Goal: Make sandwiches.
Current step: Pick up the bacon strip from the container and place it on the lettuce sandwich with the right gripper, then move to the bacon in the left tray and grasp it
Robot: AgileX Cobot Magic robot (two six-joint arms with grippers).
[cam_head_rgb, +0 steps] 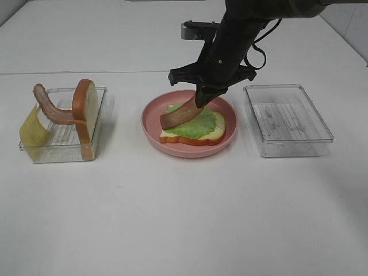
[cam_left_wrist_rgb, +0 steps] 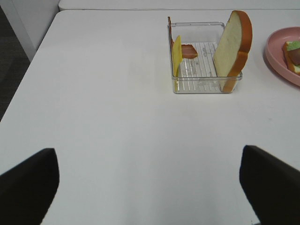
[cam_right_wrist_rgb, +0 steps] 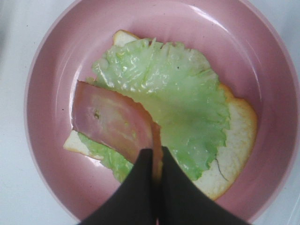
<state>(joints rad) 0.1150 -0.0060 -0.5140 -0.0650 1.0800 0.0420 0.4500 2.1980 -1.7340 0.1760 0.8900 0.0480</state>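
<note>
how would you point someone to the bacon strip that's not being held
Find the clear plastic tray on the left, the one holding food. A curved bacon strip rises out of it between the yellow cheese slice and the upright bread slice. Unlike the other bacon strip, pinched by the right gripper over the pink plate, nothing grips it.

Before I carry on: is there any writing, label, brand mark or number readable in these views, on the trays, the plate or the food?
No readable text, label, brand, number or sign in any view.
left clear tray and right clear tray: only moulded ridges in the bases, no print.
pink plate, lettuce, bacon strip: plain, unmarked.
</note>
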